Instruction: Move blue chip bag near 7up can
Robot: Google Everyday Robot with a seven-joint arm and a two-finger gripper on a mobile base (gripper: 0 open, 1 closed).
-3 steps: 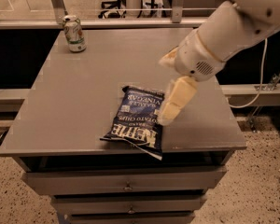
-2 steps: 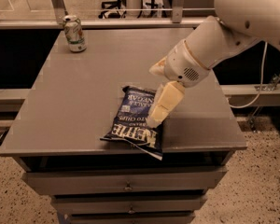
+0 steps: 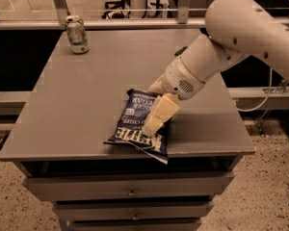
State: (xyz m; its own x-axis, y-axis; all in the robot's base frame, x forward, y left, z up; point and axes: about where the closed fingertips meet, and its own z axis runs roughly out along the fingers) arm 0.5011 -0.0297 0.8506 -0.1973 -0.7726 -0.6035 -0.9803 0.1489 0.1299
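The blue chip bag (image 3: 135, 126) lies flat near the front edge of the grey table (image 3: 86, 95), its white lettering facing the front. The 7up can (image 3: 77, 34) stands upright at the table's far left corner, well away from the bag. My gripper (image 3: 154, 124) comes down from the white arm at the right and sits over the right side of the bag, its cream fingers (image 3: 159, 113) at the bag's surface. The part of the bag under the gripper is hidden.
The bag's lower corner overhangs the table's front edge. Drawers (image 3: 130, 189) sit below the table top. A railing (image 3: 135, 23) runs behind the table. A cable (image 3: 265, 100) hangs at the right.
My gripper has moved left and down, from beside the bag's right edge to over the bag. The bag and the can have not moved.
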